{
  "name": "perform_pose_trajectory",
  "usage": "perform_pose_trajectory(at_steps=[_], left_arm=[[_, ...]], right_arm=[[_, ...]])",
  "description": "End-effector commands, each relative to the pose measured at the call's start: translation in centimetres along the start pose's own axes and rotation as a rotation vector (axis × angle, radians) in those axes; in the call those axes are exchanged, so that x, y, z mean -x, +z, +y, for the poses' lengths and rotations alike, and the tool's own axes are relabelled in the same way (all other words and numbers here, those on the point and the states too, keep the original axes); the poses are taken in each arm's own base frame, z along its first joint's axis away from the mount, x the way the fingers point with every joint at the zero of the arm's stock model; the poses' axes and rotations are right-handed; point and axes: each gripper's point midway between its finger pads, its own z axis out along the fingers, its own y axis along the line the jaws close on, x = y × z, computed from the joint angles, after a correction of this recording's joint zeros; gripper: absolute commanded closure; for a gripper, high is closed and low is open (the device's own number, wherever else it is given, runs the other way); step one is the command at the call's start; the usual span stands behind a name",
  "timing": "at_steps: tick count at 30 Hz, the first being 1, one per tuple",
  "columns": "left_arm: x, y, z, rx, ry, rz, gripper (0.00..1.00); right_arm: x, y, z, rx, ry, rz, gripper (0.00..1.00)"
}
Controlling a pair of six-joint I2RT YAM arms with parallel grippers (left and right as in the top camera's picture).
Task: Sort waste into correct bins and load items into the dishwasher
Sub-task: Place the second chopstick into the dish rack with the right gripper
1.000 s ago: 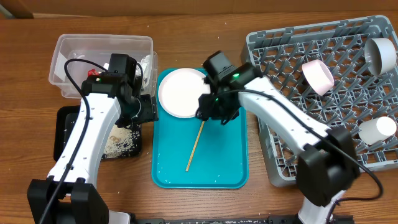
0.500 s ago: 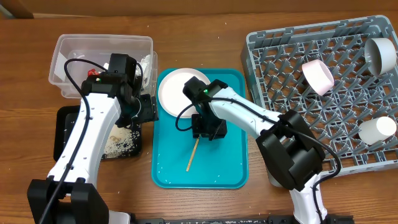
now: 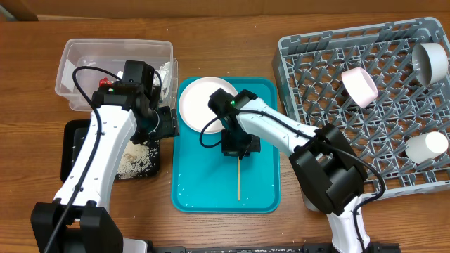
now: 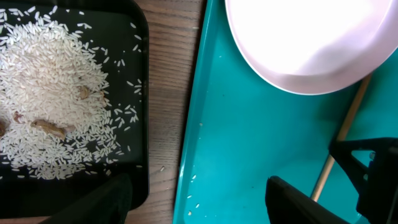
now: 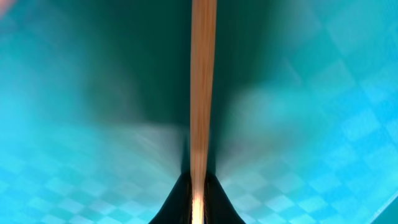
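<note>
Bench (image 3: pixel 225 35): one, wooden, medium reddish-brown with a warm tone; darker grain streaks run lengthwise from the left edge to the right edge. The surface is smooth and matte, and it fills the overhead view to all four sides. Far left corner: a pale beige patch (image 3: pixel 11 7), cut by the frame, identity not legible. Light: even, soft and diffuse from above, casting short, faint shadows on the wood. In the left wrist view, a narrow strip of the same wood shows fine parallel grain.

The right gripper (image 3: pixel 238 148) now pinches the wooden chopstick (image 3: pixel 239 179), apparently near its far end, and it lies straight along the teal tray (image 3: pixel 264 191) instead of slanted.
</note>
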Motion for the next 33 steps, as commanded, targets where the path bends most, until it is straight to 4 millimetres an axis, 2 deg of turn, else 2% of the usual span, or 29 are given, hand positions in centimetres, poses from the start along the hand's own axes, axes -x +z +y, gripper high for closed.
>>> perform_pose_trajectory(at_steps=[1, 2, 4, 6, 10, 12, 14, 16, 18, 20, 23, 29, 33], left_arm=[[-0.1, -0.1, 0.0, 0.009, 0.015, -0.004, 0.29], [-0.1, -0.1, 0.0, 0.009, 0.015, -0.004, 0.29], [-0.1, -0.1, 0.0, 0.009, 0.015, -0.005, 0.29], [-0.1, -0.1, 0.0, 0.009, 0.015, -0.004, 0.29], [-0.1, -0.1, 0.0, 0.009, 0.015, -0.005, 0.29], [-0.1, -0.1, 0.0, 0.009, 0.015, -0.005, 0.29], [-0.1, -0.1, 0.0, 0.009, 0.015, -0.005, 0.29], [-0.1, -0.1, 0.0, 0.009, 0.015, -0.006, 0.29], [-0.1, -0.1, 0.0, 0.008, 0.015, -0.006, 0.29], [-0.1, -0.1, 0.0, 0.009, 0.015, -0.005, 0.29], [-0.1, -0.1, 0.0, 0.008, 0.015, -0.006, 0.29], [-0.1, -0.1, 0.0, 0.009, 0.015, -0.005, 0.29], [-0.1, -0.1, 0.0, 0.009, 0.015, -0.005, 0.29]], right_arm=[[0.6, -0.5, -1.1, -0.024, -0.006, 0.002, 0.96], [0.8, -1.4, -1.3, -0.018, -0.016, -0.004, 0.96], [1.9, -4.9, -2.5, 0.0, -0.03, -0.061, 0.96], [2.6, -7.4, -3.5, 0.016, -0.033, -0.109, 0.96], [3.9, -13.7, -6.6, 0.072, -0.084, -0.236, 0.96], [4.3, -16.6, -8.8, 0.085, -0.114, -0.299, 0.96], [4.7, -18.6, -11.4, 0.074, -0.103, -0.35, 0.96], [5.3, -19.9, -14.2, 0.04, -0.062, -0.391, 0.96], [5.7, -20.1, -17.0, 0.018, -0.014, -0.392, 0.96], [5.8, -19.6, -18.8, 0.008, 0.001, -0.367, 0.96], [5.6, -18.1, -20.3, 0.006, -0.028, -0.313, 0.96], [4.9, -14.0, -20.6, 0.0, -0.088, -0.228, 0.96], [4.1, -11.8, -18.8, 0.105, -0.142, -0.184, 0.96]])
